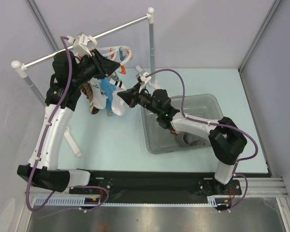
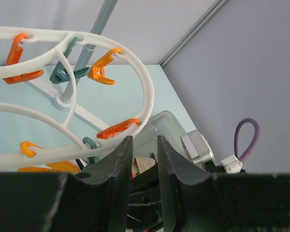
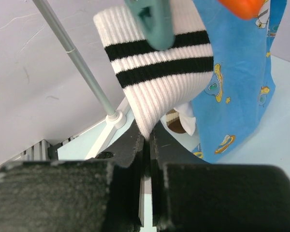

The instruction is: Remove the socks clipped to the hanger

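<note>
Right gripper (image 3: pixel 148 139) tight on striped sock (image 3: pixel 159 82) corner, clear only wrist-close; left gripper (image 2: pixel 144 145) slightly apart, empty, by hanger (image 2: pixel 148 92).

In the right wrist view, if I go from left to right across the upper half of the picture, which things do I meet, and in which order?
grey pole -> white sock with black stripes -> blue printed cloth
</note>
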{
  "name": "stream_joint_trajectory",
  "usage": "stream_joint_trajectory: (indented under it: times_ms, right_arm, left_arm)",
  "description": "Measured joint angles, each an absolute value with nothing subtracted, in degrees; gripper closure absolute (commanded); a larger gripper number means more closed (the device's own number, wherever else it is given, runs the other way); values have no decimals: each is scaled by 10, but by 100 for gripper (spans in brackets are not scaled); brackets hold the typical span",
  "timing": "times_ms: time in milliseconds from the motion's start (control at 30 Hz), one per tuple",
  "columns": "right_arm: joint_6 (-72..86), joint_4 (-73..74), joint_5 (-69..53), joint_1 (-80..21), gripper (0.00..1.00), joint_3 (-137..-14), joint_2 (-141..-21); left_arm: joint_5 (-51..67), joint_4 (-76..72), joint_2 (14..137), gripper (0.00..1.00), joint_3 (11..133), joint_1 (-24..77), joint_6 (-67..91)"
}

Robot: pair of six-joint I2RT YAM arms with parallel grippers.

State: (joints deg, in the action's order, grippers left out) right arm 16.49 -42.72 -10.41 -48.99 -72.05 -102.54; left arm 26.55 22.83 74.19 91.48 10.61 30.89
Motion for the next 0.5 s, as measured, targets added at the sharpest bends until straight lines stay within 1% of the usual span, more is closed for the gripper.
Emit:
stream_joint_trajectory:
  times_ms: [500]
  right_arm:
    - [172, -432, -107, -513, 100, -721, -1026]
  left_arm:
    - [242, 215, 829, 65, 936, 125, 299]
